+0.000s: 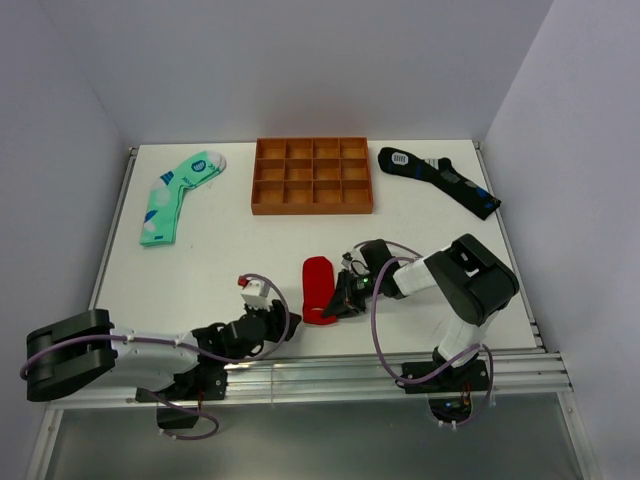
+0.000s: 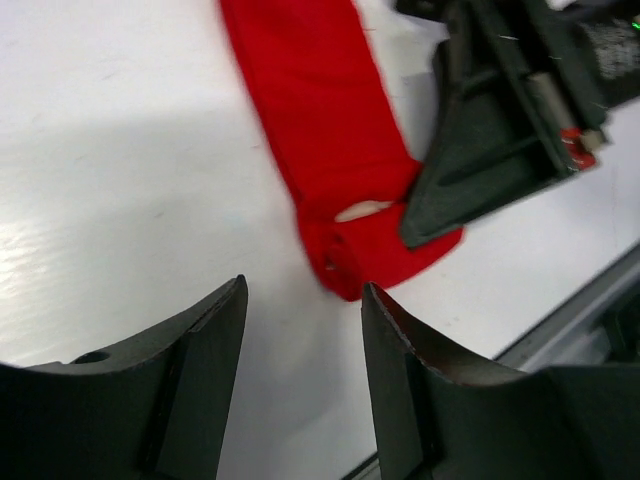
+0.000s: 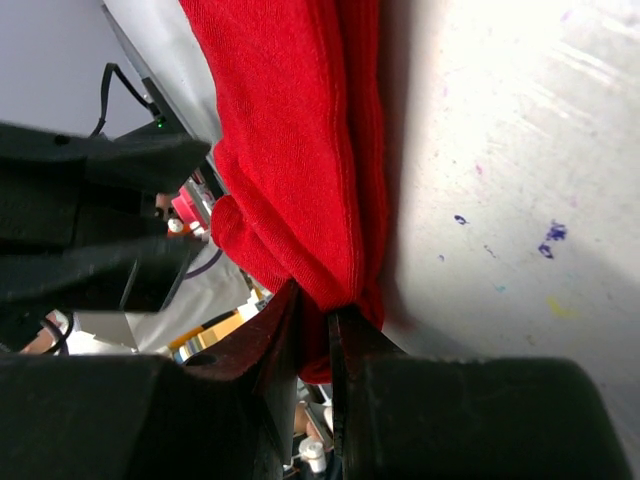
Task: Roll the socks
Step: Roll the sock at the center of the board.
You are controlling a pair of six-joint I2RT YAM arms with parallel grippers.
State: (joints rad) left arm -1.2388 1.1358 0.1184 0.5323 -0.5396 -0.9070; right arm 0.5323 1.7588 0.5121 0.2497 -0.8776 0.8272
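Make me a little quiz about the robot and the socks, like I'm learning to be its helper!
1. True or false: the right gripper is pinching the red sock.
2. In the top view, which one lies to the right of the orange tray? A: mint-green sock. B: black sock. C: red sock.
3. Fill the gap: the left gripper is ____ and holds nothing.

Key: 1 true; 2 B; 3 open.
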